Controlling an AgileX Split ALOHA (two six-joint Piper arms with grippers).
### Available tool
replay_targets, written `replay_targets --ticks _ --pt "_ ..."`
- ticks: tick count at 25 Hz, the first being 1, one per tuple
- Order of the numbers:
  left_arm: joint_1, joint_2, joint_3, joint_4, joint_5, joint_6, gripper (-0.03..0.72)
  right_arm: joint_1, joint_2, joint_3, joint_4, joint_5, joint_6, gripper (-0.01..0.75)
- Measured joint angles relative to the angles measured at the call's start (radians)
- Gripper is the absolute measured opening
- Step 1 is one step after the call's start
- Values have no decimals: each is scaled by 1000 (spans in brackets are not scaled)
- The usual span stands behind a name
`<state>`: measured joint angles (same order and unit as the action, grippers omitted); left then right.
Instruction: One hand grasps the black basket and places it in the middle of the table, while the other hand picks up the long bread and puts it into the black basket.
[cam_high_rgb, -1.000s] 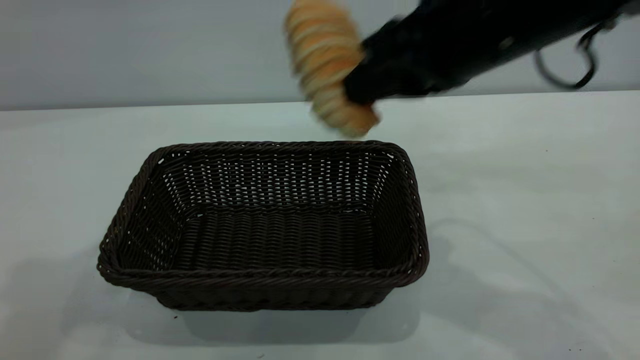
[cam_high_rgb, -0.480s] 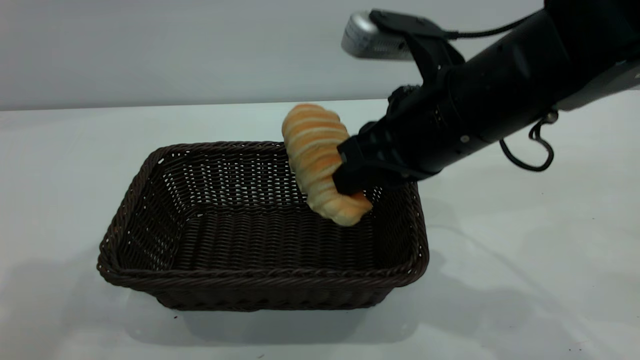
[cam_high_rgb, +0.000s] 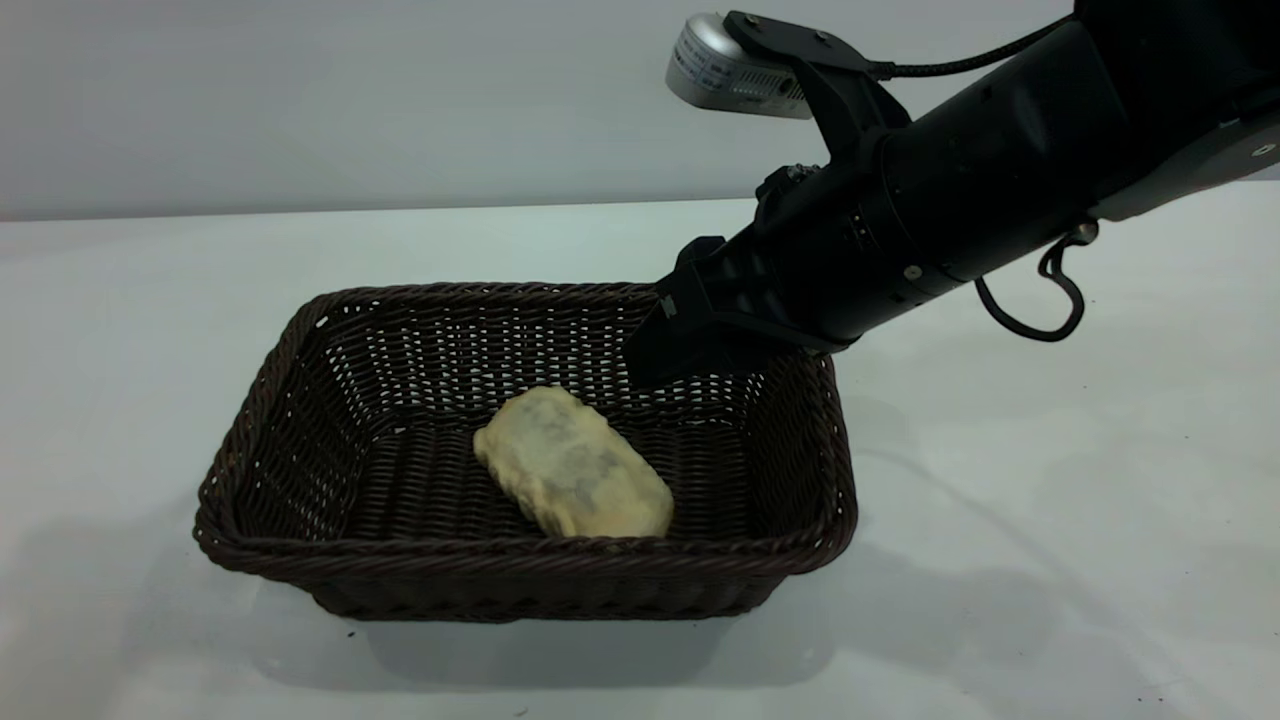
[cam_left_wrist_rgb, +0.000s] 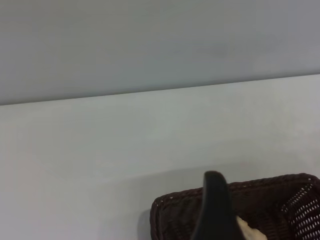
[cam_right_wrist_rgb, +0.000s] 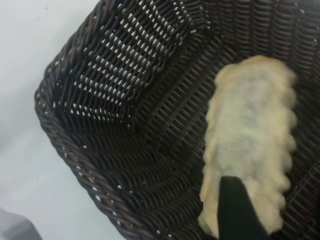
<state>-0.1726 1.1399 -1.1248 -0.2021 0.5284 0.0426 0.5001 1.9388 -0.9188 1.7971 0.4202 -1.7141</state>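
White table (cam_high_rgb: 1050, 520) spreads under the right gripper (cam_high_rgb: 655, 355), which hangs empty over the far right rim of the black basket (cam_high_rgb: 300, 560); its fingers are parted. Below it, the long bread (cam_high_rgb: 572, 476) lies underside-up on the basket floor, untouched.

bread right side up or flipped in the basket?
Flipped. The long bread lies on the floor of the black basket, flat pale smudged underside facing up, ridged striped top hidden; the right wrist view agrees.
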Motion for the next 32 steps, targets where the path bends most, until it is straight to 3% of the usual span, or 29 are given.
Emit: replay_targets --ticks 3,11,21,26,32 --pt "0 -6 0 8 0 16 575 0 -30 -1 -12 -30 -22 387" --pt "0 -113 0 73 36 28 575 0 -322 -1 -134 -238 -9 388" --pt "0 -357 0 183 182 -29 575 0 -620 -1 -345 -270 167 388" --pt "0 -499 0 188 245 -54 575 0 -652 -1 -381 -168 329 384" --pt "0 -603 -1 188 340 -66 575 0 -659 -1 -408 136 531 381"
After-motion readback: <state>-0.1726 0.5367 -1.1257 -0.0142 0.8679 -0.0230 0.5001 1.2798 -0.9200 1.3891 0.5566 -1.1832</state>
